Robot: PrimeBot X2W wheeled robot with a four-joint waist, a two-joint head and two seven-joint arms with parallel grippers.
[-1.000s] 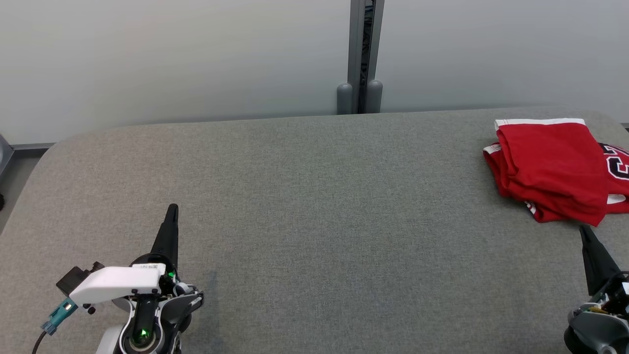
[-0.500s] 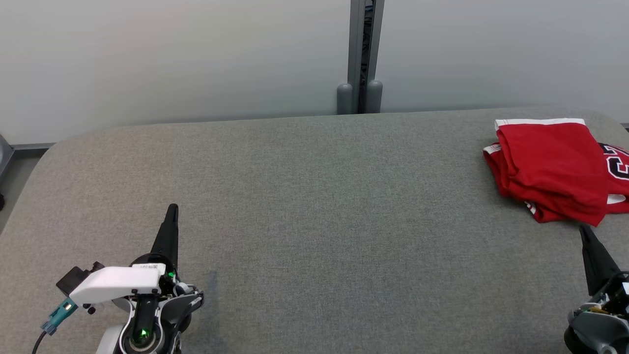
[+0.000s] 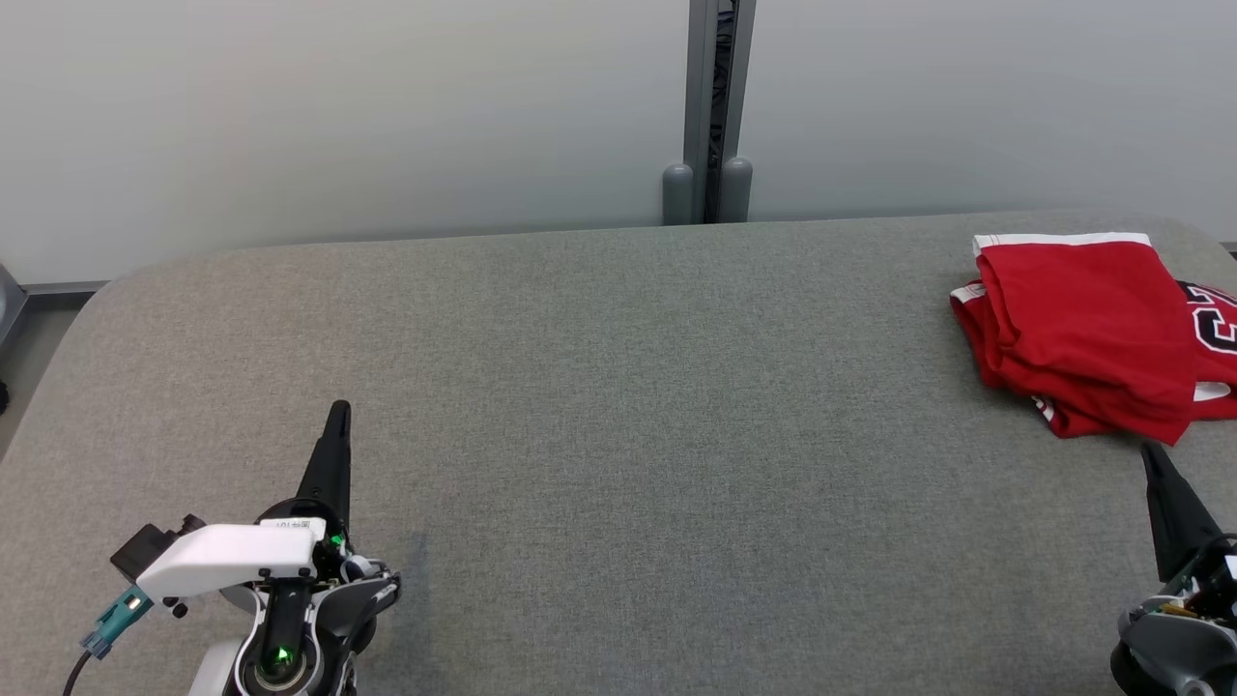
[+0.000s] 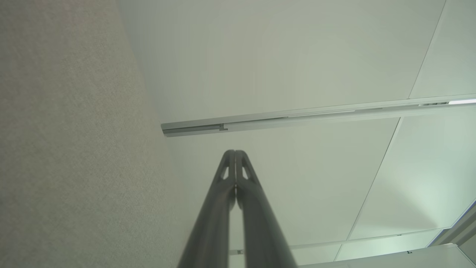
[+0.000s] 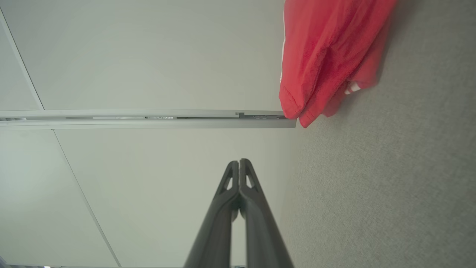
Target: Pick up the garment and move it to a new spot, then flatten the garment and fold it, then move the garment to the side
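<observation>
The folded red garment (image 3: 1082,329) lies at the tabletop's (image 3: 618,387) far right corner. The left gripper (image 3: 337,414) and the right gripper (image 3: 1150,452) hover toward the front edge, jaws pressed together on nothing.

We could read very little. On the folded red garment (image 3: 1082,329) we saw part of a large black figure (image 3: 1216,324) outlined in white, at the right edge of the head view. The picture's border cut it off, so we could not tell which number it was, nor whether it was one digit or two. On the white housing (image 3: 227,559) behind the left claw (image 3: 337,411) sat a small white label (image 3: 295,525) with dark print, too small for us to read. In both wrist views we found nothing legible.
</observation>
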